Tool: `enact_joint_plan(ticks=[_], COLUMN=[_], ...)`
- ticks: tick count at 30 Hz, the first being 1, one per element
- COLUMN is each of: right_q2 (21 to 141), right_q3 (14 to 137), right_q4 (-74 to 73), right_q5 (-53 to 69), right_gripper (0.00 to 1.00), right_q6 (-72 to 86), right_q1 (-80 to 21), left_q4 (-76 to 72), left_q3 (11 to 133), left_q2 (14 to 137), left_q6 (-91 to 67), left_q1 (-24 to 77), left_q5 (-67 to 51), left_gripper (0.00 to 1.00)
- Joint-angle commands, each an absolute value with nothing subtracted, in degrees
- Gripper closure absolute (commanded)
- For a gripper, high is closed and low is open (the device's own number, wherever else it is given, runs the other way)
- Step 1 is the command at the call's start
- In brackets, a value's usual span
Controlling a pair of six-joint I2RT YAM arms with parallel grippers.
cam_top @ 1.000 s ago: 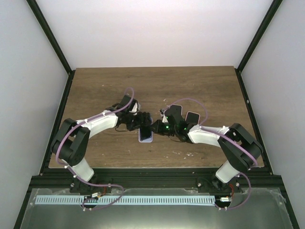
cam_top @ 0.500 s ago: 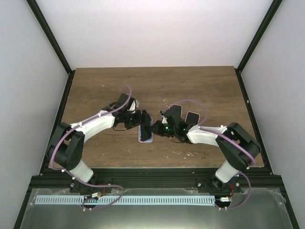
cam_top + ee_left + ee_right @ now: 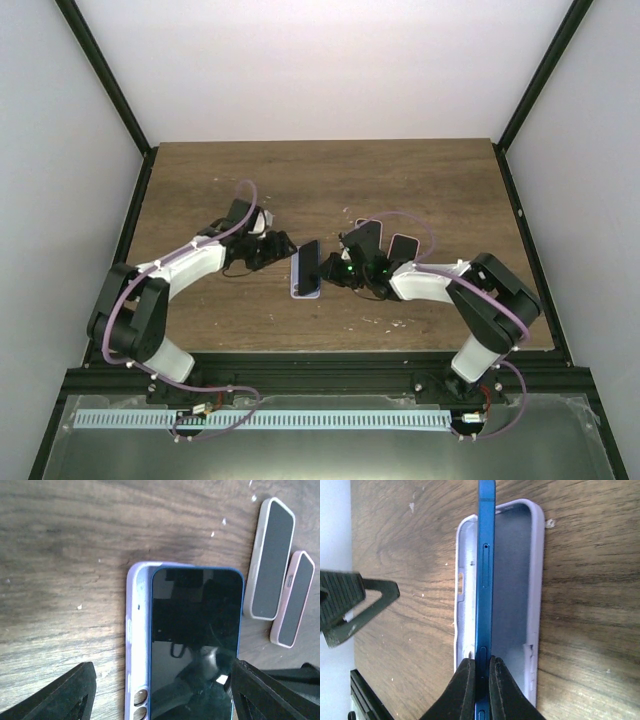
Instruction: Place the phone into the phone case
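Over the worktop (image 3: 420, 190), right tool (image 3: 326, 268): clamped on the blue phone (image 3: 307, 258), stood on edge above the lilac phone case (image 3: 305, 291).
Same view, left tool (image 3: 280, 246): spread apart, empty, near the phone.
Left wrist, phone (image 3: 195, 630): tilted over the case (image 3: 137, 645), not yet seated.
Right wrist, next move: keep the lower edge inside the rim, tip flat into the hollow, let go only once square.

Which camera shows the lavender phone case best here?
Right wrist: the lavender phone case lies open-side up, its interior and rim visible past the blue phone held on edge by the right gripper. Left wrist shows only one long rim; top external only a sliver under the phone.
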State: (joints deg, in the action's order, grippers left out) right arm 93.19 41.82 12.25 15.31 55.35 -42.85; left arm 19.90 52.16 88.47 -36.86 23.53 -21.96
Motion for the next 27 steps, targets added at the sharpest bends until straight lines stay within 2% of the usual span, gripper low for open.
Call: enact_joint_plan(ticks=[1,9,19,27], right_q2=[96.0,99.6,100.6,100.1], right_q3=[43.7,43.5,43.2,44.0], right_q4=[14.2,16.1,16.1,12.9], right_q5=[16.2,18.4,22.8,26.9], right_gripper=[0.99,0.99,0.99,0.99], right_q6=[56.6,55.5,48.9,48.4], right_q1=[-43.0,-43.0,-42.5,-41.9], left_q4=[15.0,10.5,9.0,5.2], left_q3=[49.6,47.3,48.6,50.6], left_q2=[90.2,93.2,95.9,99.1], left_q6=[-35.4,-34.1,-32.2,-31.4], left_q1=[23.6,23.6,22.2,22.1], left_q5=[-24.9,-26.4,-24.0,-30.5], left_gripper=[0.25,0.28,0.26,0.26])
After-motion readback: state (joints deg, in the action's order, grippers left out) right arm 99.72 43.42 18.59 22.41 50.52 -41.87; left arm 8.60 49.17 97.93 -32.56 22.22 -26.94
